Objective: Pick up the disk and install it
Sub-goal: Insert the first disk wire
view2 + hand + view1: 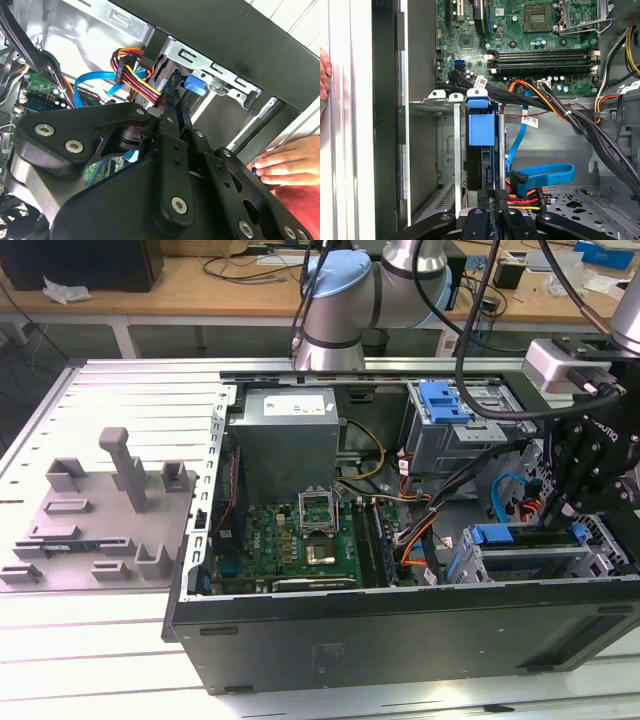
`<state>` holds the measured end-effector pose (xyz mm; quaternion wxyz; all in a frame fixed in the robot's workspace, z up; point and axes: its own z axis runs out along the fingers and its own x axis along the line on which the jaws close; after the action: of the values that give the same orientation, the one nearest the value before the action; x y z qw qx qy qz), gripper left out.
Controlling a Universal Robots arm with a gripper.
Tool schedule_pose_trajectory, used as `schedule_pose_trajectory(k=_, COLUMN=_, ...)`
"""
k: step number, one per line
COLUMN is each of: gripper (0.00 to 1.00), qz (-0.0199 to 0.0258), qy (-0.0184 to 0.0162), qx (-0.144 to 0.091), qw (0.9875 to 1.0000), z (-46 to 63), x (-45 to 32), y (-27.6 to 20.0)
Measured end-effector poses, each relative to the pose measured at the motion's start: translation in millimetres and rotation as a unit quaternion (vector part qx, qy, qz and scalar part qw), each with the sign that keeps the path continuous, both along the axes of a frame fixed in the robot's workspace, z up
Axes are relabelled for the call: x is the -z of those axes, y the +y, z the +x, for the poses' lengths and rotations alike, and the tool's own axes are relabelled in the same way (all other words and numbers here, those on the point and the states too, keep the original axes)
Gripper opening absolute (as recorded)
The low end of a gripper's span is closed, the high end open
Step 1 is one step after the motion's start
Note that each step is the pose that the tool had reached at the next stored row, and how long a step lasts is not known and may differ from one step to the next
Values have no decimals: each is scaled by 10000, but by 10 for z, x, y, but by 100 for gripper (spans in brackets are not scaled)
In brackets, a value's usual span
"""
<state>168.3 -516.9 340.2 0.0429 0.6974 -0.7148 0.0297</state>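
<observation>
The disk [488, 172] stands on edge, dark with a thin blue strip along one side, in a slot of the metal drive cage [427, 106]. It sits just below the cage's blue plastic latch [481, 125]. My gripper [493, 198] is shut on the disk's near edge, with its black fingers [169, 131] pressed close together. In the exterior view the gripper [565, 515] hangs over the drive cage [530, 562] at the case's front corner, on the exterior view's right. The latch [492, 534] shows beside it.
A person's hand [287, 160] is over the white table outside the case. Blue and orange cables [545, 172] run beside the cage. The motherboard [300, 540], power supply [290, 430] and a second blue-topped bay [443, 400] fill the case. A grey fixture [100, 510] lies on the exterior view's left.
</observation>
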Motion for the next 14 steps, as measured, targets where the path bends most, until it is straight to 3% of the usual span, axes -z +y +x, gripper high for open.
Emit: schedule_pose_trajectory(k=14, gripper=16, qz=5, qy=2, qx=1, qw=10000, z=0, x=41, y=1)
